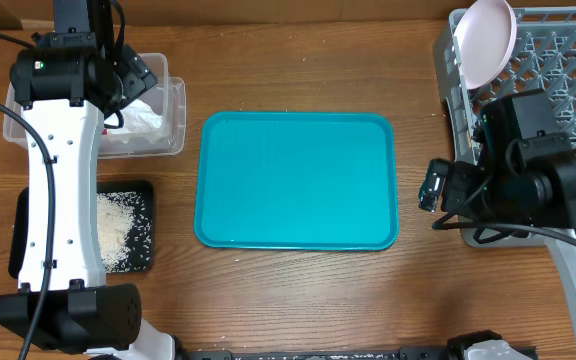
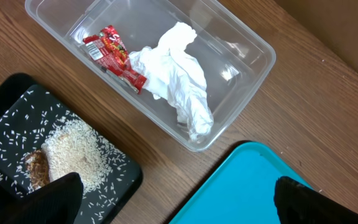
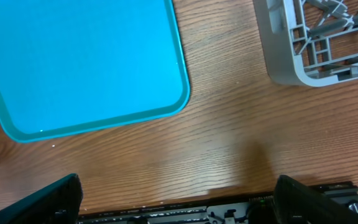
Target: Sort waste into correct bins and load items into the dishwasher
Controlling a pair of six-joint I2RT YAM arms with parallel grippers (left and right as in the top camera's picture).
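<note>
- The crumpled white napkin (image 2: pixel 179 81) and the red wrapper (image 2: pixel 114 56) lie touching inside the clear tub (image 2: pixel 253 43).
- Rice (image 2: pixel 73 149) and a brown scrap (image 2: pixel 36 168) sit in the black tray (image 2: pixel 5 106), just beside the tub.
- The pink dish (image 1: pixel 488 40) leans in the grey dish rack (image 1: pixel 558 60).
- The left gripper (image 2: pixel 178 183) and the right gripper (image 3: pixel 178 182) are both spread wide, holding nothing.

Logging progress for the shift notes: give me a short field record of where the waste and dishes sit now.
clear plastic tub: crumpled white napkin, red shiny wrapper
shallow black tray: white rice, brown food scrap
grey dish rack: pale pink dish at its corner
flat teal tray: bare
left gripper: open
right gripper: open
</note>
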